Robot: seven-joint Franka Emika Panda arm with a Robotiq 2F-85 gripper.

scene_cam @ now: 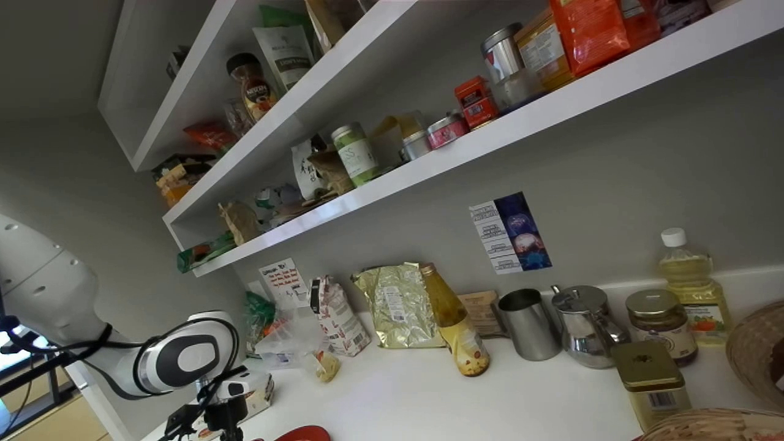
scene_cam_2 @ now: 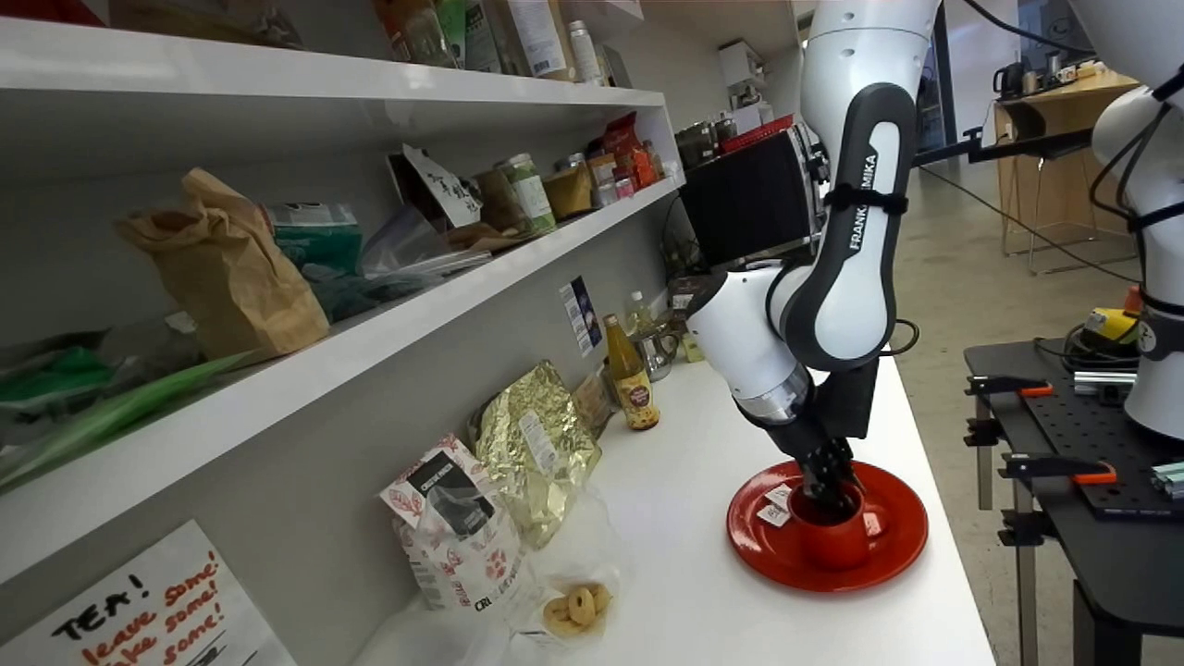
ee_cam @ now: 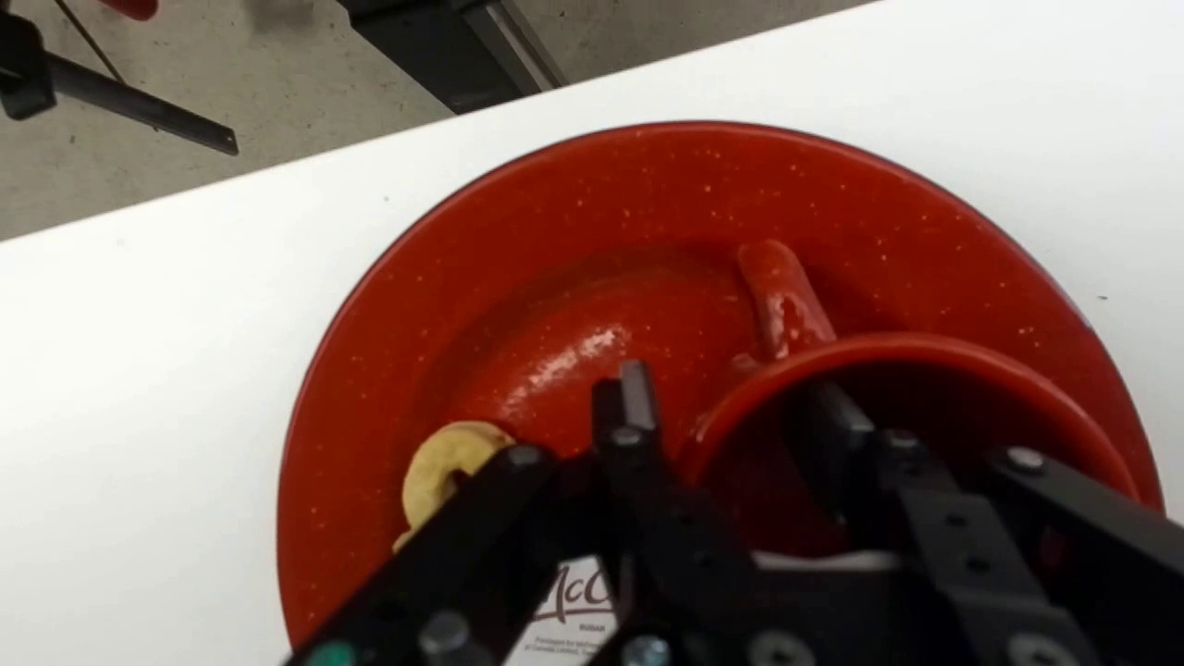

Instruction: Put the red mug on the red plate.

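Observation:
The red mug (scene_cam_2: 835, 541) stands upright on the red plate (scene_cam_2: 760, 558) in an exterior view. In the wrist view the mug (ee_cam: 911, 350) sits right of the plate's middle, its handle pointing up the picture, and the plate's rim (ee_cam: 647, 176) lies around it. My gripper (ee_cam: 740, 407) is open across the mug's wall: one finger is outside, the other inside the mug. Gaps show between both fingers and the wall. The gripper (scene_cam_2: 830, 481) reaches down at the mug's mouth. In an exterior view only a red edge, seemingly the plate (scene_cam: 304, 434), shows beside the gripper; the mug is out of view.
White sugar packets (scene_cam_2: 775, 506) and a pale ring-shaped snack (ee_cam: 453, 467) lie on the plate. The counter's edge (ee_cam: 277, 174) is near. A gold bag (scene_cam_2: 536, 453), a bottle (scene_cam_2: 632, 375), a flour bag (scene_cam_2: 460, 527) and bagged rings (scene_cam_2: 578, 609) stand along the wall below shelves.

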